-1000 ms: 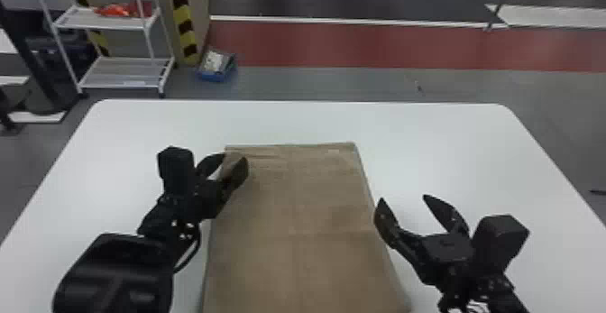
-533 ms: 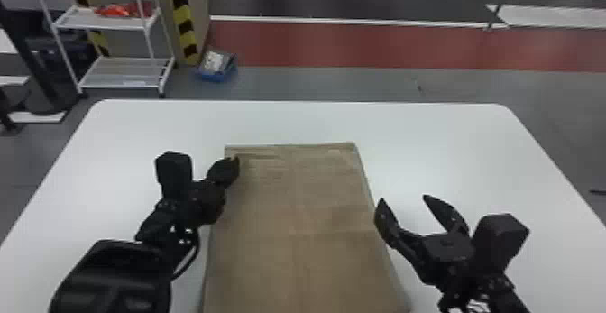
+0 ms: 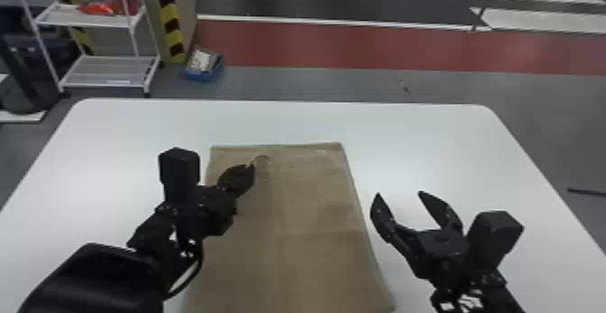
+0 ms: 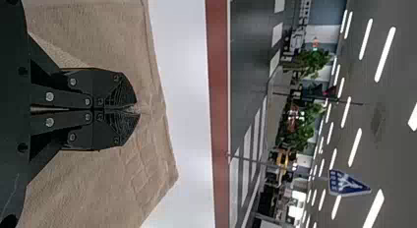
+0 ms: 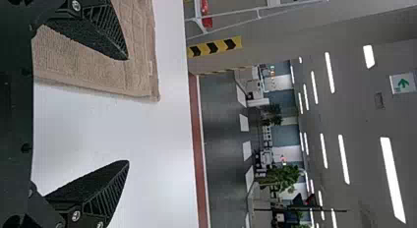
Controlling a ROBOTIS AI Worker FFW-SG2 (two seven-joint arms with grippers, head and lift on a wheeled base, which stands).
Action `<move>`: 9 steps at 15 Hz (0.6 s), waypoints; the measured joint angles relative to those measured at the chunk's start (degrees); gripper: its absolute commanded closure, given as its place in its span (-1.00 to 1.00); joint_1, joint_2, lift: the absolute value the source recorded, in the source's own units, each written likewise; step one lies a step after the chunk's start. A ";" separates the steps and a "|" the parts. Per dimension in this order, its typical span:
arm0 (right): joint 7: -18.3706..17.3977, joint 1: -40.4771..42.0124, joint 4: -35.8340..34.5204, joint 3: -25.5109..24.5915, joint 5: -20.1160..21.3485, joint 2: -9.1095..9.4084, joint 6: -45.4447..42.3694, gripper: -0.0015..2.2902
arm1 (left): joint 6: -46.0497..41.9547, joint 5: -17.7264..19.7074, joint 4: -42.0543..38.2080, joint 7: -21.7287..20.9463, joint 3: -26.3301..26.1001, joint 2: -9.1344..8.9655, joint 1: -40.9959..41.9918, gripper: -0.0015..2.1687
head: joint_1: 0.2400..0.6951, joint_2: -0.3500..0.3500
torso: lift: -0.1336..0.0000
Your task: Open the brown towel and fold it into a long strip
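The brown towel (image 3: 306, 208) lies flat as a tall rectangle on the table. Over its upper left part, my left gripper (image 3: 254, 168) is shut on a small pinch of cloth, with a little raised crease at its tips. The left wrist view has the left gripper (image 4: 136, 109) with both fingers together above the brown towel (image 4: 93, 188), near a hemmed edge. Just right of the towel, my right gripper (image 3: 399, 195) is held open with nothing in it. Seen from the right wrist, the right gripper (image 5: 129, 110) has one finger over the brown towel (image 5: 74, 66).
A white table (image 3: 451, 140) carries the towel, with bare surface on both sides and beyond its far edge. On the floor behind stand a white shelf rack (image 3: 108, 71) at the left and a blue box (image 3: 204, 66).
My left gripper, open at the towel's left edge a second ago, has shut and sits farther right over the cloth. Table and towel have shifted slightly left in the head view.
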 measured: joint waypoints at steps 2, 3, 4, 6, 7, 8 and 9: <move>-1.13 0.41 -0.19 -1.73 -1.40 0.08 -0.65 -0.88 | 6.09 -0.35 -3.39 1.62 -4.44 -0.10 0.34 0.33 | 1.00 -0.66 | -0.85; -1.37 0.75 -0.20 -2.59 -2.03 0.15 -1.33 -0.88 | 8.72 -0.97 -4.22 2.51 -7.34 -0.21 0.10 0.33 | 1.00 -0.75 | -0.85; -1.40 1.02 -0.20 -3.24 -2.46 0.23 -1.83 -0.88 | 10.21 -1.43 -4.55 3.04 -9.88 -0.29 -0.50 0.33 | 1.00 -0.85 | -0.85; -1.30 1.51 -0.05 -4.38 -3.38 0.32 -2.49 -0.88 | 11.44 -1.95 -4.37 4.06 -15.15 -0.78 -2.58 -0.16 | 1.00 -1.00 | -0.85; -1.28 1.77 0.00 -4.82 -3.80 0.34 -2.73 -0.88 | 11.53 -2.39 -3.67 4.33 -17.26 -1.50 -3.64 -0.70 | 1.00 -1.00 | -0.85; -1.28 1.96 0.02 -5.10 -4.03 0.35 -2.91 -0.88 | 11.53 -2.89 -2.84 4.40 -18.43 -2.20 -4.33 -0.96 | 1.00 -1.00 | -0.85; -1.28 2.09 0.03 -5.26 -4.12 0.35 -2.97 -0.88 | 11.53 -3.16 -2.40 4.40 -18.77 -2.51 -4.61 -0.97 | 1.00 -1.00 | -0.85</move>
